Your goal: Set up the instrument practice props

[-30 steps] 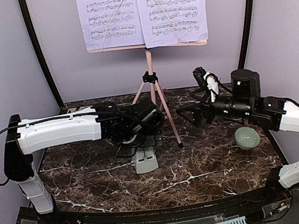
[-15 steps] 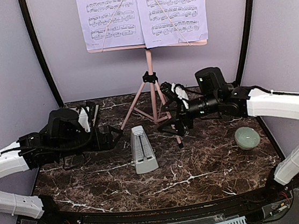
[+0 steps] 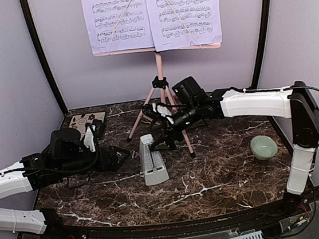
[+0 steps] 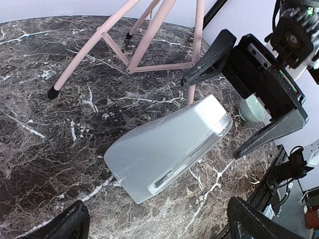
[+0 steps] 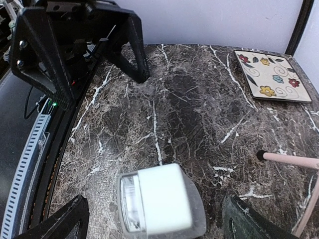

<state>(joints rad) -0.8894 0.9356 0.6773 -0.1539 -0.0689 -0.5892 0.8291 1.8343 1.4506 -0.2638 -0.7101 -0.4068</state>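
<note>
Logging the metronome (image 3: 152, 162) upright before the music stand (image 3: 159, 67), we find the right gripper (image 3: 161, 143) nearest, jaws spread wide at its top, and the left gripper (image 3: 122, 156) likewise spread, just left of it

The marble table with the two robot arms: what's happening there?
Both arms point at a white-grey pyramid metronome standing on the dark marble table. The right gripper is open, fingers either side of its top; the left gripper is open beside it, holding nothing. Behind, the pink tripod music stand carries two white sheet-music pages.
</note>
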